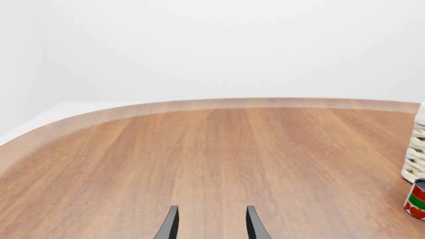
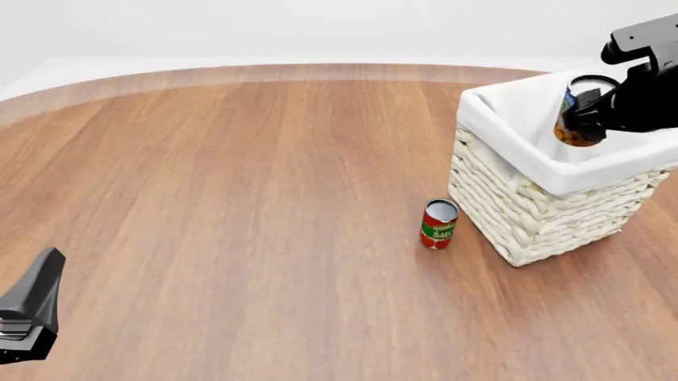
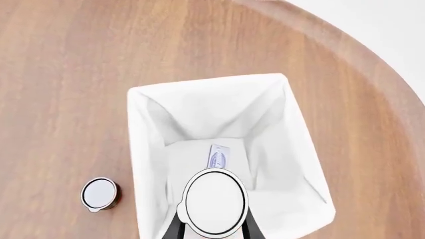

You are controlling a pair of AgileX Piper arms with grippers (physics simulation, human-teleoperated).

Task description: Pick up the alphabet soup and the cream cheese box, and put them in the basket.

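My right gripper [image 3: 212, 226] is clamped on the alphabet soup [image 2: 577, 119], holding it over the open basket [image 2: 509, 214]; the can's blue label and orange band show, but I can read no lettering on it. The cream cheese box [image 3: 218, 157] lies on the white lining inside the basket (its blue oval mark is too small to read). Just beside the basket stands the red can [image 2: 437, 224], its label starting "TOMA". My left gripper [image 1: 211, 224] hangs with fingers apart over bare wooden table [image 2: 233, 198], well apart from everything, the curved far edge ahead.
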